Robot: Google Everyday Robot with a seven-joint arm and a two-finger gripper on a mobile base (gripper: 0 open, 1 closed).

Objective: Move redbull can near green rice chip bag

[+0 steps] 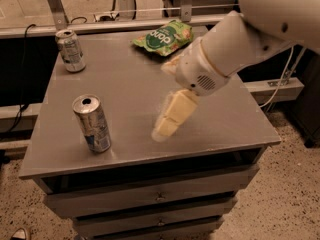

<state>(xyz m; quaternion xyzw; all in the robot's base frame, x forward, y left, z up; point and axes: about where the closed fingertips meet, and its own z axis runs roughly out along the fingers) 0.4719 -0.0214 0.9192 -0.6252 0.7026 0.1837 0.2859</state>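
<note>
You see the gripper (168, 103) over the middle of the table (120, 84), its fingers apart, well clear of the upright redbull can (92, 124) near the front edge; the bag (162, 37) lies at the back.

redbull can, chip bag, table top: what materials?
The redbull can looks metal: shiny silver wall, rimmed top. The chip bag looks like glossy plastic film, crinkled. The table: smooth grey, faint sheen; painted metal or laminate, unclear. The gripper hangs over mid-table, apart from the can.
</note>
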